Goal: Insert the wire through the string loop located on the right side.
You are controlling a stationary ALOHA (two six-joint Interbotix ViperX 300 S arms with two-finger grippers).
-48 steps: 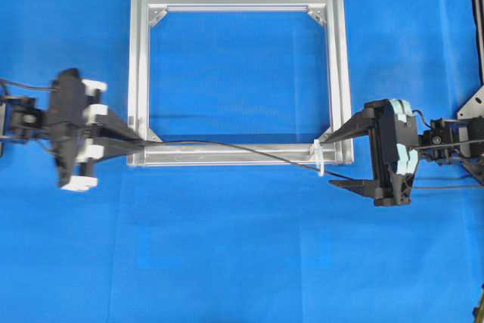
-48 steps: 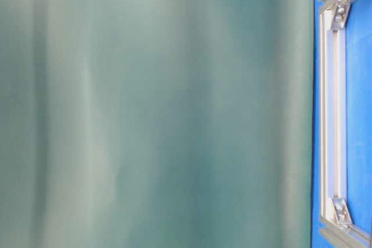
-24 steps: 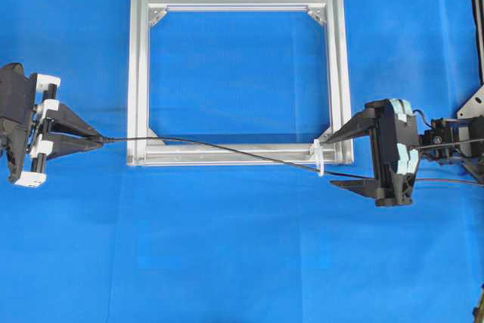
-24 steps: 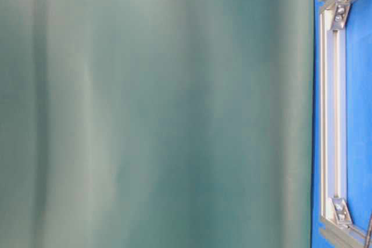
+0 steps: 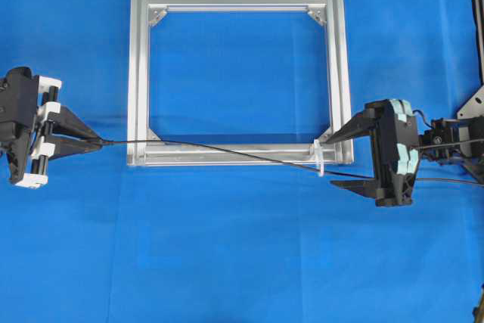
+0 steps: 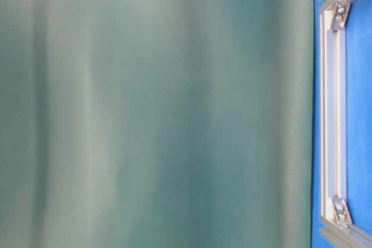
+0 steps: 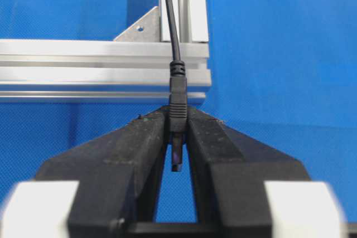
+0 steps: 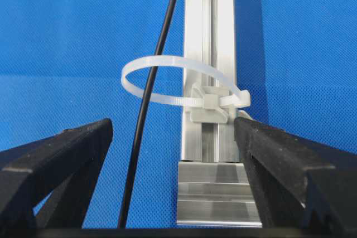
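While a blurred green sheet fills most of the table-level view, overhead the blue cloth carries the square frame. The left arm reaches level from the left edge, its gripper just outside the frame's near-left corner, jaws narrow and pinching the plug of the wire. The right gripper points inward at the near-right corner, jaws wide, holding nothing. The wire runs along the near rail and passes through the loop fixed there.
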